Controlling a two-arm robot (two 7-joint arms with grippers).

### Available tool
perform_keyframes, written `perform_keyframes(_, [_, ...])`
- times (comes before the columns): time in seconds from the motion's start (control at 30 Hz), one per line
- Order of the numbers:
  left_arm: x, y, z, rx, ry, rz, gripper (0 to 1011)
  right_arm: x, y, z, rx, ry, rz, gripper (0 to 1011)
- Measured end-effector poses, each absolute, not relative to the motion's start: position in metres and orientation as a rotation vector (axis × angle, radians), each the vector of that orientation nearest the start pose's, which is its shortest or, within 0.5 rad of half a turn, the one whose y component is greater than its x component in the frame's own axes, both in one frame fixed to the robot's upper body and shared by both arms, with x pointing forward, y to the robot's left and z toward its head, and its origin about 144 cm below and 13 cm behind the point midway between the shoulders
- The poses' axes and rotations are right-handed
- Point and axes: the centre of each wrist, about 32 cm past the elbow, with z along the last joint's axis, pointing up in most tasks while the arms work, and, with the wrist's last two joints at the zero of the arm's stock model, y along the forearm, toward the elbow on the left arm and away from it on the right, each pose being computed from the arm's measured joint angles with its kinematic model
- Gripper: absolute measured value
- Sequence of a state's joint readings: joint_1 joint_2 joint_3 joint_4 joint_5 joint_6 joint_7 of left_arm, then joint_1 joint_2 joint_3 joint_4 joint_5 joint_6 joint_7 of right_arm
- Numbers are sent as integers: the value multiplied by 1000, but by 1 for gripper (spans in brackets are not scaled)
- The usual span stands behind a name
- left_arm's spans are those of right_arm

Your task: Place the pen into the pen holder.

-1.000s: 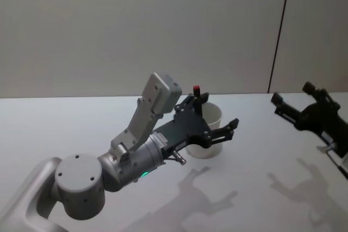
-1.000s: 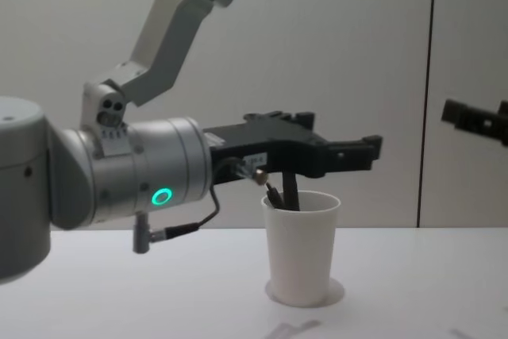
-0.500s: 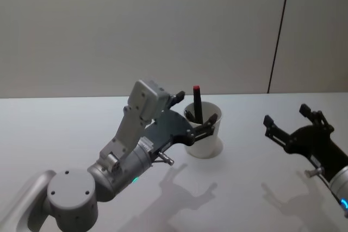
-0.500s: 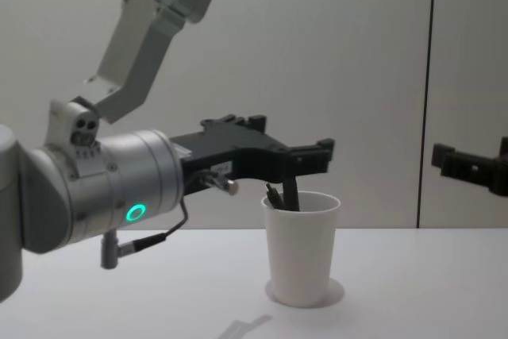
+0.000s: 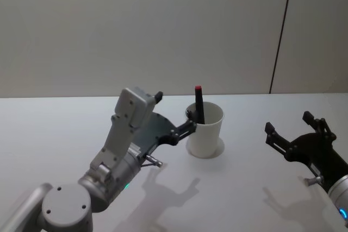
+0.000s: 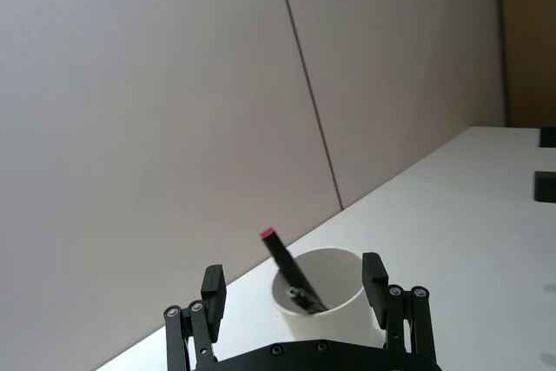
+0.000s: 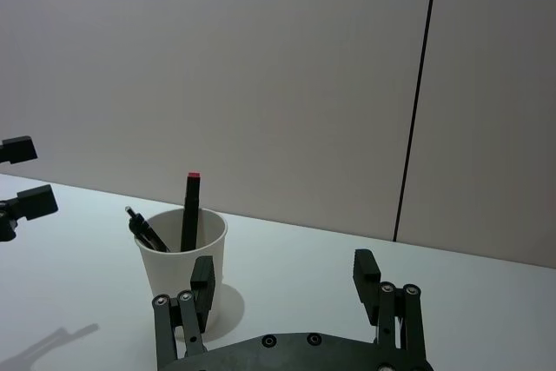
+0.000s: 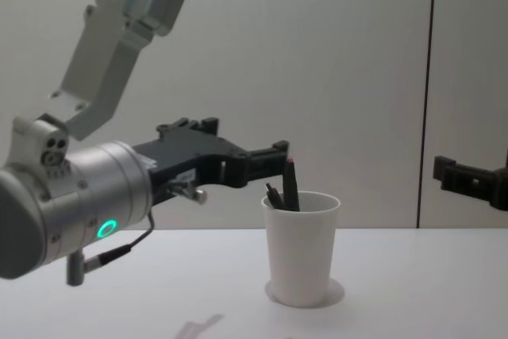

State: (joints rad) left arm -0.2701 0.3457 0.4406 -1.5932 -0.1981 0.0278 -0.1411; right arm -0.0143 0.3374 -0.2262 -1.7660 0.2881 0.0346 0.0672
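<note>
Hovering with fingers spread and empty, the left gripper [image 5: 184, 127] sits just left of the cup [image 5: 205, 132], where the pen [image 5: 199, 104] stands leaning. Right gripper [image 5: 296, 134], also spread, waits far right. Light, stiff, slippery pen; thin cup tips easily, so pinch mid-barrel.

A white table [image 5: 255, 188] fills the lower part of the head view, its far edge running level across the middle of the frame. Soft grey shadows [image 5: 168, 186] lie on it at the lower centre and lower right. Behind stands a plain pale wall [image 5: 136, 31], taking up the whole upper half. A thin dark vertical seam [image 5: 281, 33] divides the wall at the upper right. In the chest view the same seam [image 8: 427, 93] runs down the right side to the table's edge [image 8: 397, 229].
</note>
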Motion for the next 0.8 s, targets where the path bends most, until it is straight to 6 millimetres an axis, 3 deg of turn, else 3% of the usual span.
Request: perform_keyframes(0.8, [492, 198, 1204, 60, -267, 1123, 1000, 443, -237, 1189, 26, -75, -1230, 1002])
